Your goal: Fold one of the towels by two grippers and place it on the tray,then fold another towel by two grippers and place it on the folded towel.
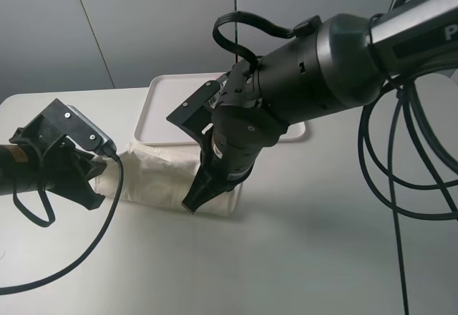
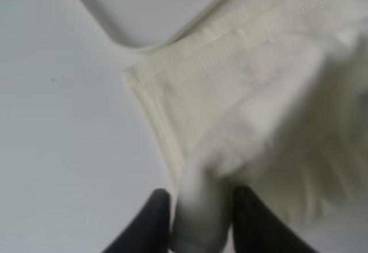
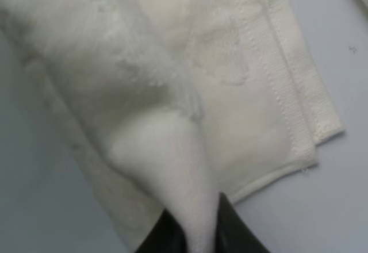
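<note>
Towel (image 1: 159, 175) lies folded, long axis running side to side before tray (image 1: 169, 106).

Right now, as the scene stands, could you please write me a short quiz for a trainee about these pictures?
1. True or false: only one pair of jaws holds the towel.
2. Seen from the high camera, the tray lies: A) on top of the towel; B) beyond the towel; C) between the towel and the camera.
3. Fill in: most of the towel rests on the ____.
Key: 1 false, both pairs pinch it; 2 B; 3 table.
</note>
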You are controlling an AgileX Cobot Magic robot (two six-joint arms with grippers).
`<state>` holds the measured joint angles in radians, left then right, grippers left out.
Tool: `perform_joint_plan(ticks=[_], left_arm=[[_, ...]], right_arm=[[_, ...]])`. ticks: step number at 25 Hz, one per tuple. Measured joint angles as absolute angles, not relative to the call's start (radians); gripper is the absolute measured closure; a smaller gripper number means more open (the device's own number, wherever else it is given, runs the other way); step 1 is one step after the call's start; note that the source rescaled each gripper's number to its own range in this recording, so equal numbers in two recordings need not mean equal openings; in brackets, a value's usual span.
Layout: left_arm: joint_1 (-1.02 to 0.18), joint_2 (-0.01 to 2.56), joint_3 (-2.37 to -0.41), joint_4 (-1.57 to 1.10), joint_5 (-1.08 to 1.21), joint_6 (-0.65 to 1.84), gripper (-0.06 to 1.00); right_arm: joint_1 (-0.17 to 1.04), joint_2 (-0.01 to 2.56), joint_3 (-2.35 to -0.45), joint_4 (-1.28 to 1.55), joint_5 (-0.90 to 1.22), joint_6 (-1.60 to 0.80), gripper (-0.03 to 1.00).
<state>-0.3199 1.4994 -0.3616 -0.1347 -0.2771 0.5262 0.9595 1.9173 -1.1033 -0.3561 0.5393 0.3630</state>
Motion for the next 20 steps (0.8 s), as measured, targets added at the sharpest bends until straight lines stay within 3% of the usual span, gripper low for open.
perform_joint_plan(ticks=[2,4,6,7,13,20], left_arm=[[-0.320,1.521,-0.362,-0.139,-0.295,0.526,0.31],[-0.320,1.540,-0.362,-0.165,-0.315,0.526,0.04],[-0.320,1.552,-0.363,-0.186,-0.333,0.526,-0.03],[-0.320,1.554,-0.363,-0.190,-0.341,0.526,-0.04],[-0.320,1.554,-0.380,-0.286,-0.326,0.526,-0.05],[-0.227,1.579,-0.590,-0.408,0.019,0.528,-0.05]], right_arm=[[0.959,1.917,-1.103,-0.356,0.532,0.374,0.70],[0.959,1.917,-1.103,-0.369,0.528,0.396,0.35],[0.959,1.917,-1.103,-0.404,0.526,0.466,0.07],[0.959,1.917,-1.103,-0.429,0.526,0.518,0.01],[0.959,1.917,-1.103,-0.547,0.592,0.685,-0.02],[0.904,1.917,-1.103,-0.491,0.628,0.735,-0.02]])
